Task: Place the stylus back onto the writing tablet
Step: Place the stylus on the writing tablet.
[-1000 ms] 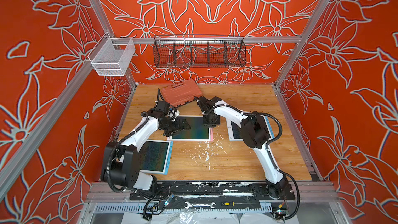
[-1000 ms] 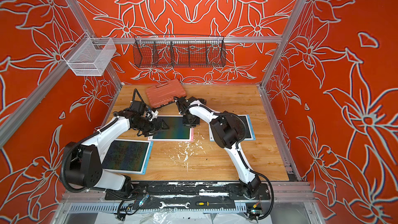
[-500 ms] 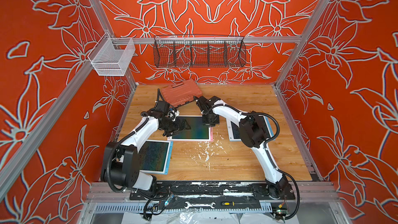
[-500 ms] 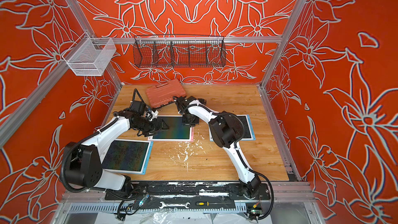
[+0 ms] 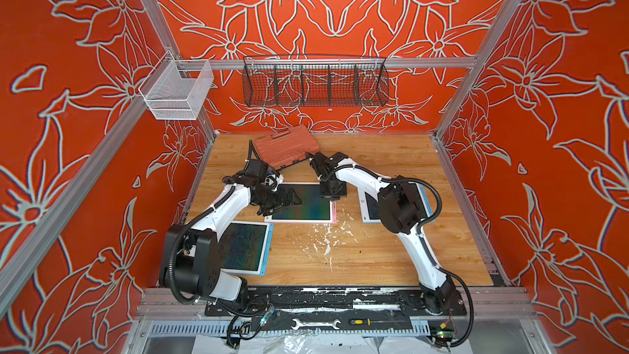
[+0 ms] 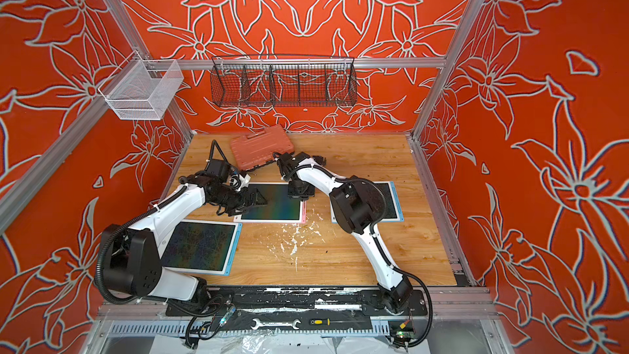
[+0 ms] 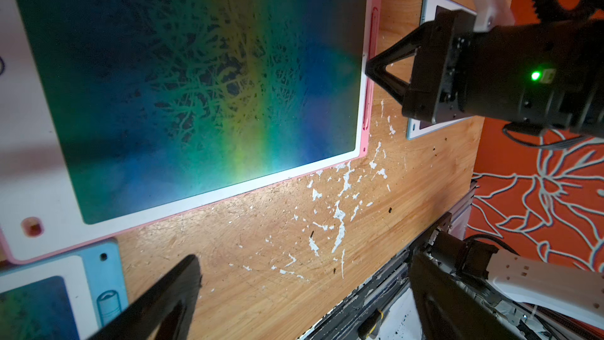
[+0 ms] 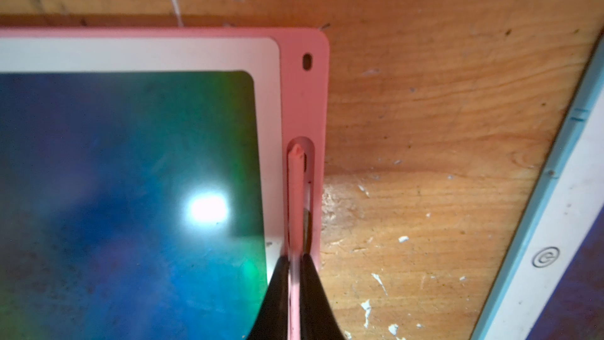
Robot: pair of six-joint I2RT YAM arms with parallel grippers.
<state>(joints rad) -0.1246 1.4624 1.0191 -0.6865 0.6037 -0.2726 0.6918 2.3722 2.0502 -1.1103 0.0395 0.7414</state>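
At the tablet (image 8: 304,93), only right wrist view shows right jaws pinching stylus (image 8: 295,197); left jaws spread.

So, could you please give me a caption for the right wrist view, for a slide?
Right gripper pinching the stylus, its tip at the slot in the pink tablet's edge.

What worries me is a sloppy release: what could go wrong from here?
The stylus hugs one wall of the slot in the pink tablet; released so, it may not seat.
The right pincer is shut on it; lifting before opening could pull it out.
The left pincer is open, so the pink tablet may slide.
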